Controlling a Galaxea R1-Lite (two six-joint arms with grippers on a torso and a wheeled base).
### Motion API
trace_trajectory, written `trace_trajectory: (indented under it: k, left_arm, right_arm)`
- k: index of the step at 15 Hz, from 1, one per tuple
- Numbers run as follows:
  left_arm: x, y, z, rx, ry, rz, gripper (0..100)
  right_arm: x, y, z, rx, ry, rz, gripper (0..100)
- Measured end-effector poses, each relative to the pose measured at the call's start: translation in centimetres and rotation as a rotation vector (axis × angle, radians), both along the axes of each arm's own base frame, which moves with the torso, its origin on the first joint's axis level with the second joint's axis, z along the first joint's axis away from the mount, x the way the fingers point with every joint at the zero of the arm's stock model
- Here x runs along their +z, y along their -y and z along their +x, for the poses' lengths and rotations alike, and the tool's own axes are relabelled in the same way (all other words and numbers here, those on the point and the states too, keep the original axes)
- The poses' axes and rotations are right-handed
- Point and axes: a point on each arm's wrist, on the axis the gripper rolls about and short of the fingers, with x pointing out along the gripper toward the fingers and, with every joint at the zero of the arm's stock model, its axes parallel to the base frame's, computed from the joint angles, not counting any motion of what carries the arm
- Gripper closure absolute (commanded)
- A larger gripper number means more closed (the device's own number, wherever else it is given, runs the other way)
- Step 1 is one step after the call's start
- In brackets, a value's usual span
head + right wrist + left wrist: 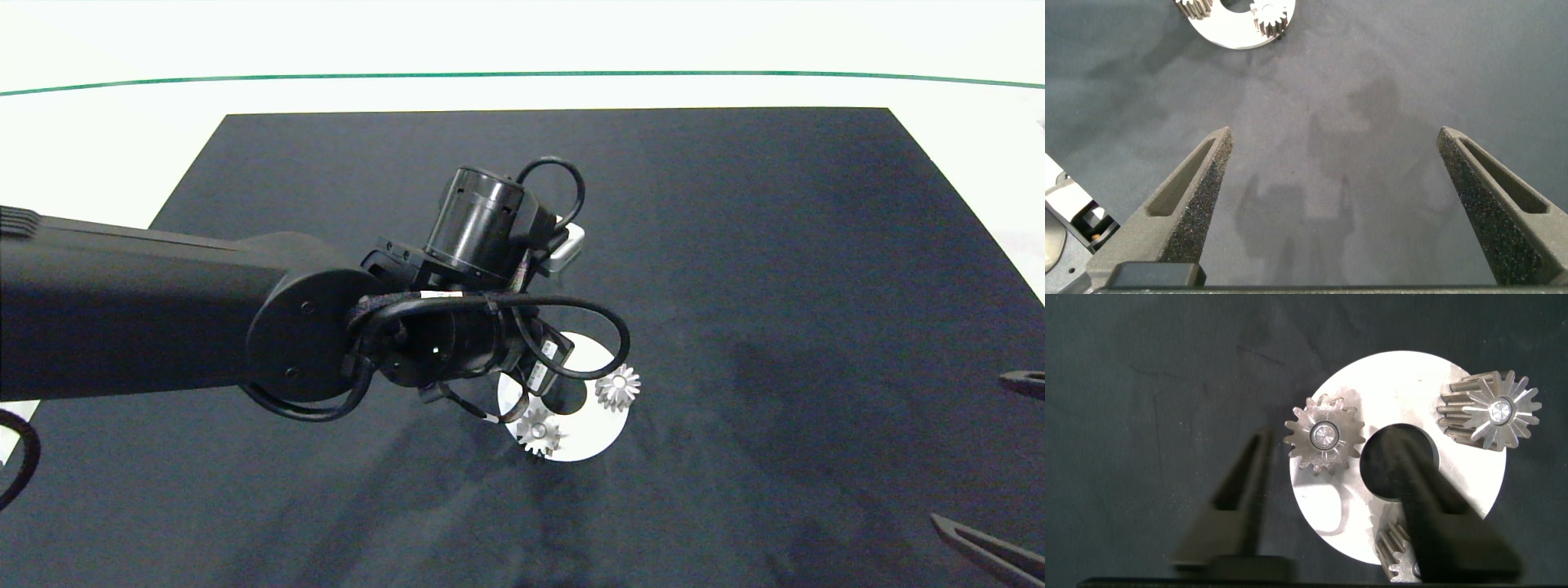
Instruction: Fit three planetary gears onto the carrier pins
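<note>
Black mat [735, 245]; wrist shows third gear [1325, 438].

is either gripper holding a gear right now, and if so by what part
No, nothing is held. The left gripper hangs open over the disc, fingers clear of the three gears, all seated on pins. The right gripper is open over bare mat.

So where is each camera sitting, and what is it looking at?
Head view: high above the table, looking down at the black mat; the left arm hides part of the white disc.
Left wrist view: right above the disc, with three gears on it and open left gripper showing.
Right wrist view: low at the side, open right gripper over bare mat.
All three show the disc.
</note>
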Motion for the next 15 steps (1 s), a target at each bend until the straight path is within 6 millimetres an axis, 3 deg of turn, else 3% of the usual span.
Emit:
trace_trajectory:
  k: [3,6,11,15]
  left_arm:
    - [0.3,-0.2,-0.1,0.018,0.012,0.002,0]
    - [2.0,-2.4,-0.6,0.064,0.047,-0.021,0]
    - [5.3,-10.9,-4.9,0.232,0.185,-0.105,0]
    - [5.7,-19.4,-11.5,0.412,0.400,-0.130,0]
  right_arm:
    - [0.0,0.0,0.0,0.000,0.000,0.000,0]
    - [0.2,0.2,-0.1,-0.011,0.013,0.009,0]
    - [1.2,1.5,-0.6,-0.128,0.067,0.042,0]
    - [1.2,4.0,-1.4,-0.463,0.126,0.046,0]
